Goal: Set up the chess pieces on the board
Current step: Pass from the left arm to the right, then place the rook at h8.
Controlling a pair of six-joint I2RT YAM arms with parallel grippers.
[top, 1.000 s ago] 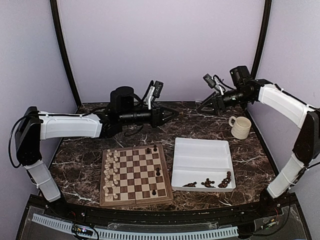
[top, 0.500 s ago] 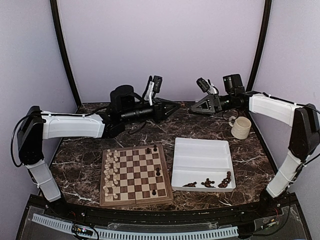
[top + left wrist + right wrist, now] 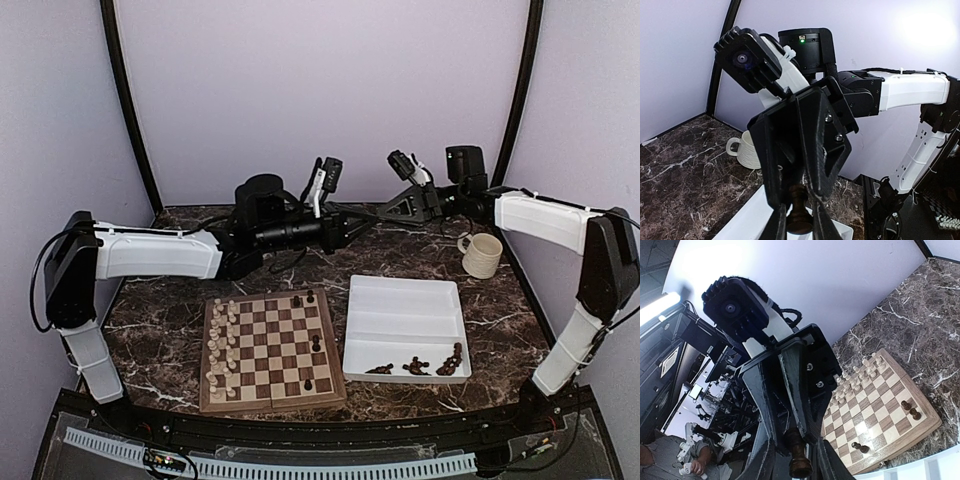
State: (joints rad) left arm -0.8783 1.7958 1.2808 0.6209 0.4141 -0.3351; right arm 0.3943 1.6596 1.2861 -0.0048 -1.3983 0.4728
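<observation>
High over the back of the table my two grippers meet tip to tip. The left gripper (image 3: 366, 214) (image 3: 799, 231) is shut on a dark brown chess piece (image 3: 800, 219). The right gripper (image 3: 388, 211) (image 3: 798, 471) faces it, its fingers drawn in close on either side of the same piece (image 3: 800, 464); whether they press it does not show. Below lies the board (image 3: 270, 340) (image 3: 880, 405). It carries cream pieces (image 3: 222, 345) in its two left columns and a few dark ones (image 3: 316, 343) on the right side.
A white tray (image 3: 400, 305) lies right of the board, with several dark pieces (image 3: 420, 366) lying in its near strip. A cream mug (image 3: 482, 254) (image 3: 747, 150) stands at the back right. Purple walls enclose the marble table.
The right arm swung left to meet the left gripper, and its jaws narrowed from wide open to close around the piece. The left arm reached slightly further right, still gripping the piece.
</observation>
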